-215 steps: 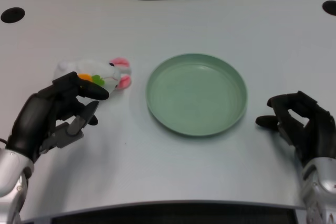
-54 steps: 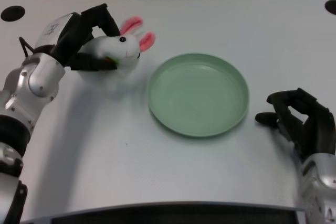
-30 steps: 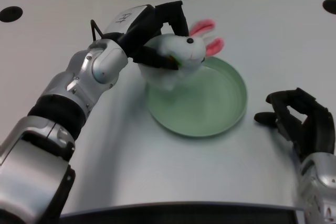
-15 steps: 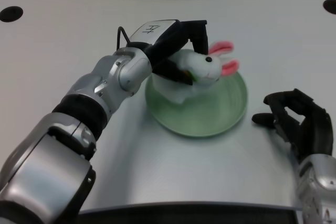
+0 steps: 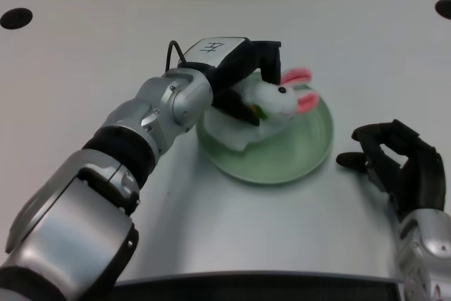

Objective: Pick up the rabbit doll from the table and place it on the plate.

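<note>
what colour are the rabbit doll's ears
Pink, on the white rabbit doll, clearest in the head view.

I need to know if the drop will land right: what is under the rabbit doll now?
The green plate lies under the rabbit doll, which the left hand holds. The doll and hand cover the plate's left part, so contact with it cannot be seen.

From my seat, the left forearm [image 5: 151, 114] lies slantwise across the table [image 5: 84, 47], its left hand [image 5: 243, 68] holding the rabbit doll [image 5: 271, 103] over the plate [image 5: 303, 153] — that blocks the plate's left and far rim. I see bare plate floor on the near and right side. The right hand [image 5: 394, 167] sits just beside the plate's right edge, narrowing that gap. Far table behind the plate lies open.
</note>
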Action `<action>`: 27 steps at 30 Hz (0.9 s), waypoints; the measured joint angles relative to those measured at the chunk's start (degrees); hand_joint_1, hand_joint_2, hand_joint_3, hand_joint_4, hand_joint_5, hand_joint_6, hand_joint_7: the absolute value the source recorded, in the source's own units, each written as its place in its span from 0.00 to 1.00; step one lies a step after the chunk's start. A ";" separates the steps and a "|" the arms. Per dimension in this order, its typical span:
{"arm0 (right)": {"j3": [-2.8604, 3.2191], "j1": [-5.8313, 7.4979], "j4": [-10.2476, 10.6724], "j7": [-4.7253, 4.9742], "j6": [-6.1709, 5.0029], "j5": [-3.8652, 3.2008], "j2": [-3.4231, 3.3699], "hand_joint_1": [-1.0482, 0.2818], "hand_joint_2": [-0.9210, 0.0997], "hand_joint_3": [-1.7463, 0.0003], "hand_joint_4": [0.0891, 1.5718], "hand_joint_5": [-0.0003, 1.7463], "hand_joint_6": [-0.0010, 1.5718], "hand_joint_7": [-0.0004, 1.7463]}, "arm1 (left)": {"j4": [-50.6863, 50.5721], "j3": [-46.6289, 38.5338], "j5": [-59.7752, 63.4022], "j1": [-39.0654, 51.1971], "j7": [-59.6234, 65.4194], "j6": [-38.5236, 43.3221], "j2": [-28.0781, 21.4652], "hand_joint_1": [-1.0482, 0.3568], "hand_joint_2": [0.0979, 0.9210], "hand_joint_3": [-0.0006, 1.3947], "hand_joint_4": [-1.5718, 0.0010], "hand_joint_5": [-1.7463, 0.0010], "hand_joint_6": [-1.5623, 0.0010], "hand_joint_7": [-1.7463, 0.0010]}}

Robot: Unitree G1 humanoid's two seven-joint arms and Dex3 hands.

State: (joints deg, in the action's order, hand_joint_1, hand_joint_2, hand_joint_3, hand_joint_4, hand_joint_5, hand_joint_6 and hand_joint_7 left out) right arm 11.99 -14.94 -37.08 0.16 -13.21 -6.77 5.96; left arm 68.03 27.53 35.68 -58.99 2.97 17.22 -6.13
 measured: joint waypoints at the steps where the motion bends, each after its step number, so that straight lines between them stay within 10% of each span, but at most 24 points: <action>1: 0.00 0.00 0.02 0.00 0.05 0.00 0.00 0.21 0.00 0.93 0.51 0.51 0.54 0.66 | 0.00 0.14 0.01 -0.02 -0.34 0.00 -0.10 0.39 0.90 0.01 0.67 0.35 0.64 0.48; 5: 0.00 0.00 0.05 0.00 0.15 0.00 -0.01 0.21 0.00 0.93 0.51 0.51 0.54 0.66 | 0.00 0.88 0.12 -0.13 -2.57 0.57 -0.75 0.27 0.95 0.00 0.85 0.66 0.80 0.84; 8: -0.01 0.01 0.05 0.01 0.15 0.01 -0.01 0.21 0.00 0.93 0.51 0.51 0.54 0.66 | 0.00 1.18 0.20 -0.15 -3.60 1.01 -1.08 0.26 0.95 0.00 0.86 0.71 0.80 0.90; 11: 0.02 0.00 0.01 -0.10 0.15 -0.04 -0.01 0.21 0.00 0.93 0.51 0.51 0.54 0.66 | -0.02 2.22 1.29 -0.31 -3.66 1.30 -1.44 0.09 0.98 0.01 0.98 0.97 0.94 0.98; 27: 0.20 -0.29 -0.83 -0.20 0.16 -0.28 0.00 0.22 0.00 0.93 0.50 0.51 0.55 0.65 | -3.64 1.54 1.80 -1.35 -7.64 5.25 -4.80 0.00 1.00 0.10 1.00 1.00 1.00 1.00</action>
State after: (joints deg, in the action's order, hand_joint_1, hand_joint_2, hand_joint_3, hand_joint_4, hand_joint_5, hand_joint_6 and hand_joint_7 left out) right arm 12.19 -15.23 -37.91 -0.04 -13.05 -7.05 5.96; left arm 64.39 29.06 37.49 -60.34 -4.67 22.47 -10.92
